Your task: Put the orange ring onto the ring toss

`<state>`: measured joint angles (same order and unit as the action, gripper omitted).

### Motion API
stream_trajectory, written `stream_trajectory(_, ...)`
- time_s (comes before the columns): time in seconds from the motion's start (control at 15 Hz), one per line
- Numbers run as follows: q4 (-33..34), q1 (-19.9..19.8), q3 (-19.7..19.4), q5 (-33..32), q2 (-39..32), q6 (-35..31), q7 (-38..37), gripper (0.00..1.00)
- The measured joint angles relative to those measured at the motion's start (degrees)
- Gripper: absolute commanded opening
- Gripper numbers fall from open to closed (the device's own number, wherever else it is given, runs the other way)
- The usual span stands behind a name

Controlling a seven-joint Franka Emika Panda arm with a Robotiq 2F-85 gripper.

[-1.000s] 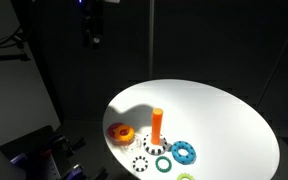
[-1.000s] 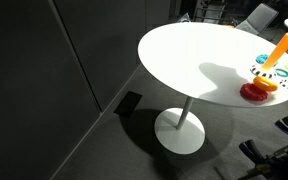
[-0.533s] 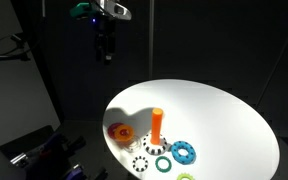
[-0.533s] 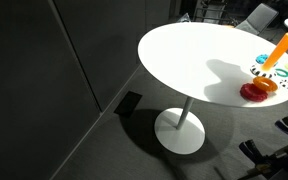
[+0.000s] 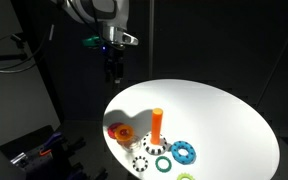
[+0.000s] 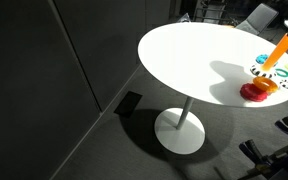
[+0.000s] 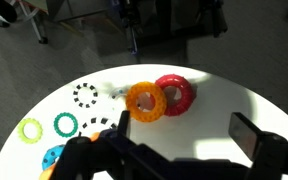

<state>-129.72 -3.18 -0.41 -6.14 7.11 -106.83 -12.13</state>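
The orange ring lies flat on the round white table, ahead of the gripper in the wrist view, and its edge overlaps the red ring beside it. That overlap is clearest from the wrist. In an exterior view the orange ring is a small blob in shadow, well below the gripper, which hangs in the air above the table's rim.

The ring toss stands upright just beside the ring. Both exterior views show the whole peg; the wrist view gives no clear sight of it. From the wrist the fingers stand spread apart with nothing between them. From outside the hand is too small and dark to judge.

Further rings lie to one side of the fingers:
- a black dotted ring
- a green ring
- a yellow-green ring
- a blue toothed ring, half hidden behind the gripper body

In an exterior view the blue toothed ring lies in full sight near the peg. Another exterior view shows the table's pedestal foot on grey floor, with the rings crowded at the frame's edge.
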Motion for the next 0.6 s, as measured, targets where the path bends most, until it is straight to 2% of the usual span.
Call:
stream_trajectory(0.33,-2.27,-0.21,-1.28,-1.22,-4.74,-8.93,-2.40,1.00)
stream_trajectory(0.6,-2.39,-0.31,-2.52,0.29,-7.91,-12.42,-2.64,1.00)
